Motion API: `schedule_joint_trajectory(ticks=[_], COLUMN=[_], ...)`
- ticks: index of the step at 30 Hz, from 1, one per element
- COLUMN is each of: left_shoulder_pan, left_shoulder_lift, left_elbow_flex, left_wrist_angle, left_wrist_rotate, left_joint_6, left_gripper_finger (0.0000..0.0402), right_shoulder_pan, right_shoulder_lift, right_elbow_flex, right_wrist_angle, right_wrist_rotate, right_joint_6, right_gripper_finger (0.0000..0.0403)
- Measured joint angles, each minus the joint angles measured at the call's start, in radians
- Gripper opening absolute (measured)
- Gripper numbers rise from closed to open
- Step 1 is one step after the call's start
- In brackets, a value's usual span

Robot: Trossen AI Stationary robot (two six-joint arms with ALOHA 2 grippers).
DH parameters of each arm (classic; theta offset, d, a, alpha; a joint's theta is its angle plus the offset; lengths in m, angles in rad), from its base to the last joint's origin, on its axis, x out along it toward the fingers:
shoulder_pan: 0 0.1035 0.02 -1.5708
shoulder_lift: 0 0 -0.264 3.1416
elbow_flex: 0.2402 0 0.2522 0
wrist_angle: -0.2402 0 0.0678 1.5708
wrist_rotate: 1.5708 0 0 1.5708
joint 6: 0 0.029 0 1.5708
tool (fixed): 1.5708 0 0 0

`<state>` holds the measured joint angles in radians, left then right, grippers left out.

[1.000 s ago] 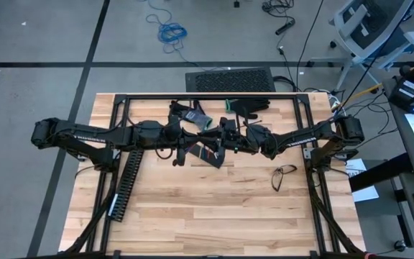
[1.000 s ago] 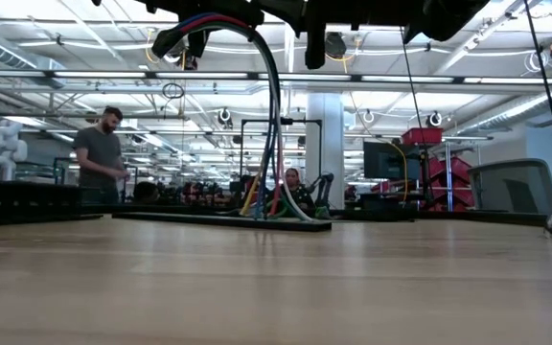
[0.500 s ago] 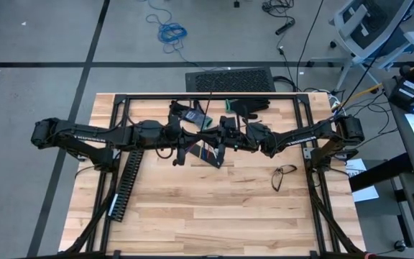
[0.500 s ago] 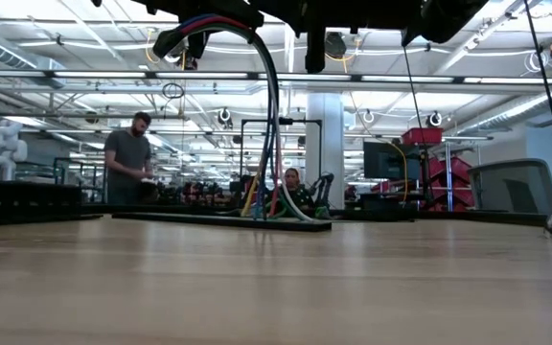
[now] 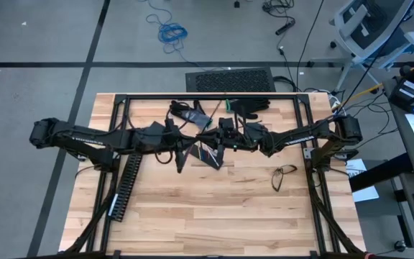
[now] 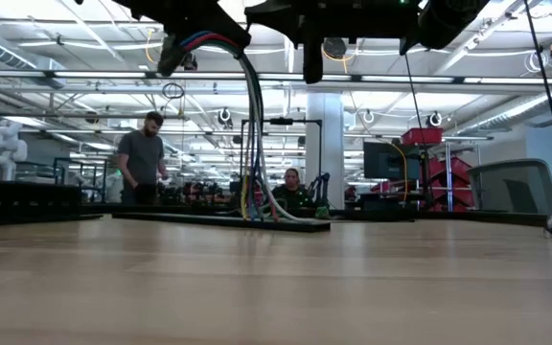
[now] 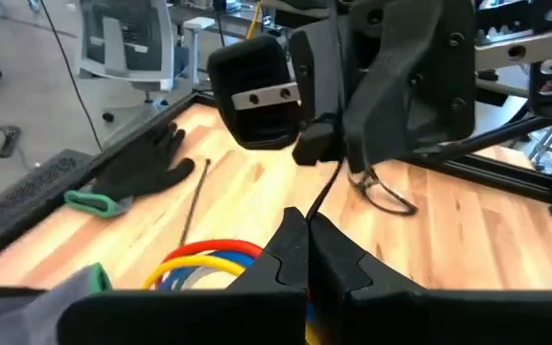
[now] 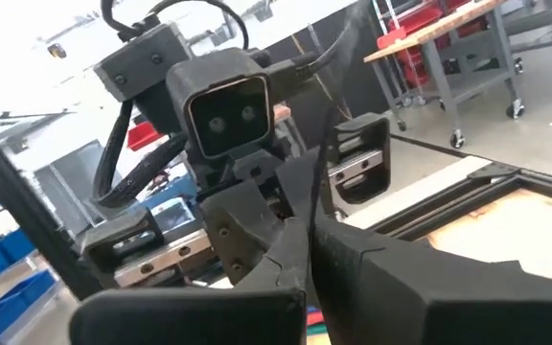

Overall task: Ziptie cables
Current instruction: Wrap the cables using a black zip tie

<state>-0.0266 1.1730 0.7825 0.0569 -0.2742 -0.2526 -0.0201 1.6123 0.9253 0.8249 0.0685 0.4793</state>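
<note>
From above, your left end effector (image 5: 180,137) and right end effector (image 5: 218,138) meet over the counter (image 5: 214,208), just nearer you than the black glove (image 5: 254,106).

Low down, the cables (image 6: 250,125) hang from the left one, swung leftward since a moment ago.

At the left wrist, its fingers (image 7: 300,254) pinch the black ziptie (image 7: 326,187); the right has just clamped shut, probably pulling it tight.

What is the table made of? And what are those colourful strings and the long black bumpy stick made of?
The pale plank table looks like wood with a smooth finish: grain and board seams show. The red, yellow and blue cables look like wires in glossy plastic coating, since they curve smoothly and shine. The long black slotted duct looks like matte plastic, with evenly cut teeth, though I can't be certain.
</note>
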Motion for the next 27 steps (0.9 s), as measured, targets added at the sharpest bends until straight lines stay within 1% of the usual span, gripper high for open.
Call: schedule_joint_trajectory(ticks=[3,5,7,11,13,16,20,23,25,26,27], left_shoulder_pan=[-0.009,-0.009,-0.010,-0.006,-0.005,-0.005,-0.004,-0.005,-0.005,-0.005,-0.005], left_shoulder_lift=[0.020,0.022,0.023,0.015,0.013,0.011,0.011,-0.003,-0.037,-0.063,-0.096], left_elbow_flex=[-0.015,-0.020,-0.022,-0.021,-0.007,0.014,0.021,0.021,0.021,0.022,0.028], left_wrist_angle=[0.012,0.021,0.069,0.204,0.192,0.194,0.156,0.137,0.074,0.042,0.011], left_wrist_rotate=[-0.027,-0.026,-0.026,-0.028,-0.026,0.001,0.065,0.140,0.220,0.261,0.285], left_joint_6=[-0.013,-0.028,-0.023,0.026,0.023,0.005,-0.082,-0.127,-0.131,-0.131,-0.131], left_gripper_finger=[0.0001,0.0001,0.0001,0.0010,0.0021,0.0049,0.0097,0.0132,0.0147,0.0151,0.0153], right_shoulder_pan=[-0.008,-0.007,-0.007,-0.006,-0.006,-0.006,0.002,0.019,0.027,0.029,0.027], right_shoulder_lift=[0.000,0.000,0.000,-0.011,-0.013,-0.013,-0.015,-0.022,-0.042,-0.061,-0.075], right_elbow_flex=[0.000,0.000,0.000,0.005,0.007,0.008,0.008,0.010,0.013,0.011,0.004], right_wrist_angle=[-0.002,-0.005,0.002,-0.001,-0.004,-0.030,-0.096,-0.135,-0.221,-0.307,-0.388], right_wrist_rotate=[-0.004,-0.011,-0.018,0.008,0.019,0.030,0.031,0.032,0.030,0.037,0.067], right_joint_6=[0.002,0.001,0.004,0.033,0.026,-0.020,-0.019,-0.024,-0.077,-0.118,-0.159], right_gripper_finger=[0.0000,0.0000,0.0000,0.0006,0.0017,0.0050,0.0110,0.0156,0.0183,0.0194,0.0204])
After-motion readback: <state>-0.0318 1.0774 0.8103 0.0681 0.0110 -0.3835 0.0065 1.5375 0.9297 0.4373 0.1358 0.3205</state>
